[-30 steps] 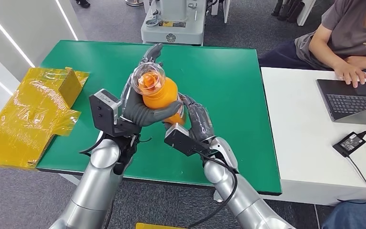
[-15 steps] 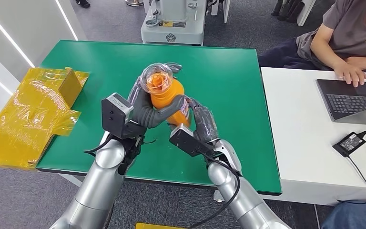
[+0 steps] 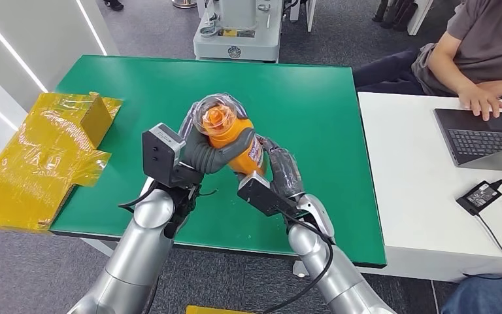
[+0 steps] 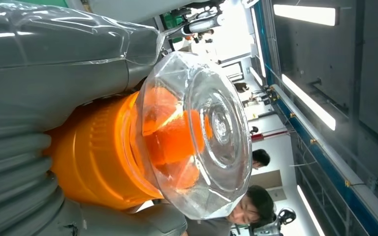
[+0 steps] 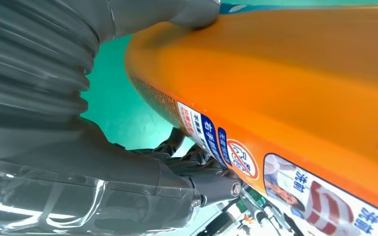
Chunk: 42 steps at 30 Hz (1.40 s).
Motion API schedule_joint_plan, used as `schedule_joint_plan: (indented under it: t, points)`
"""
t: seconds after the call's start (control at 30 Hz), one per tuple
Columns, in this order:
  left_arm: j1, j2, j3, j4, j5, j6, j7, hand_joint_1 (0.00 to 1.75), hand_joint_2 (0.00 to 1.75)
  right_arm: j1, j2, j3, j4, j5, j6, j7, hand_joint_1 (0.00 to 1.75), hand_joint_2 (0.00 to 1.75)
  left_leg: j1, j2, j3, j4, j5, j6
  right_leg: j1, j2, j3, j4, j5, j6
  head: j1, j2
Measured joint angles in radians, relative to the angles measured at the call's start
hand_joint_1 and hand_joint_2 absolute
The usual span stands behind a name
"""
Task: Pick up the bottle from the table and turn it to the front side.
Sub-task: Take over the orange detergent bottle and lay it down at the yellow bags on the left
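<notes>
Shifted slightly rightward, the orange plastic bottle with clear faceted cap [image 3: 225, 131] is clasped above the green table [image 3: 314, 131] by left hand [image 3: 199, 147] and right hand [image 3: 278, 170] (both wrapped around it for turning).

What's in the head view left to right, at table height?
Yellow wrapped box → left hand → orange bottle → right hand → white desk → power adapter.

Crumpled yellow wrapping [image 3: 46, 157] is seen overhanging the green tabletop's [image 3: 314, 131] left edge. A laptop [image 3: 484, 136] is touched by a person's hand [image 3: 482, 101] on the adjoining white tabletop [image 3: 412, 196].
</notes>
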Motion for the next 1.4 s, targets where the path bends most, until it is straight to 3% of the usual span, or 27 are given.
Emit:
schedule_joint_plan:
  t: [0.03, 0.27, 0.5, 0.7, 0.83, 1.1, 1.4]
  points:
    - [0.0, 0.0, 0.0, 0.002, 0.0, 0.0, 0.0, 1.75, 1.75, 0.0, 0.0, 0.0, -0.001, 0.001, -0.003, 0.0, 0.0, 1.75, 0.0, 0.0, 0.0, 0.0, 0.0, 0.0, 0.0, 0.0, 0.0, 0.0, 0.0, 0.0, 0.0, 0.0]
    - [-0.001, 0.0, 0.0, 0.026, 0.001, 0.007, 0.0, 1.75, 1.75, 0.003, 0.0, 0.001, -0.039, 0.006, -0.045, -0.006, 0.0, 1.75, 0.0, 0.0, 0.0, 0.0, 0.0, 0.0, 0.0, 0.0, 0.0, 0.0, 0.0, 0.0, 0.0, 0.0]
    - [-0.002, -0.001, 0.0, 0.032, 0.006, 0.028, -0.006, 1.75, 1.75, 0.04, 0.0, -0.004, -0.116, -0.037, -0.162, -0.043, 0.0, 1.75, 0.0, 0.0, 0.0, 0.0, 0.0, 0.0, 0.0, 0.0, 0.0, 0.0, 0.0, 0.0, 0.0, 0.0]
    - [0.01, 0.0, 0.0, 0.033, 0.008, 0.066, -0.004, 1.75, 1.75, 0.119, -0.001, -0.034, -0.305, -0.267, -0.34, -0.143, 0.0, 1.75, 0.0, 0.0, -0.001, 0.0, 0.0, 0.0, 0.0, 0.0, 0.0, 0.0, 0.0, 0.0, 0.0, 0.0]
    - [0.033, 0.004, 0.0, 0.035, 0.011, 0.076, -0.005, 1.75, 1.75, 0.167, -0.015, -0.032, -0.492, -0.415, -0.436, -0.159, 0.0, 1.75, 0.0, 0.0, -0.001, 0.0, 0.0, 0.0, 0.0, 0.0, -0.001, 0.0, 0.0, 0.0, 0.0, 0.0]
    - [0.049, 0.024, 0.004, 0.032, 0.012, 0.093, -0.018, 1.75, 1.75, 0.273, -0.053, 0.017, -0.777, -0.477, -0.451, -0.163, 0.0, 1.75, 0.0, 0.0, -0.001, -0.001, 0.0, 0.0, 0.0, 0.0, -0.001, 0.0, -0.001, 0.0, 0.0, 0.0]
    - [0.068, 0.066, 0.03, -0.019, -0.038, 0.189, -0.034, 1.75, 1.75, 0.36, -0.072, 0.03, -0.891, -0.502, -0.451, -0.163, 0.0, 1.75, 0.0, 0.0, -0.001, -0.001, 0.0, 0.0, 0.0, 0.0, -0.001, 0.0, -0.001, 0.0, 0.0, 0.0]
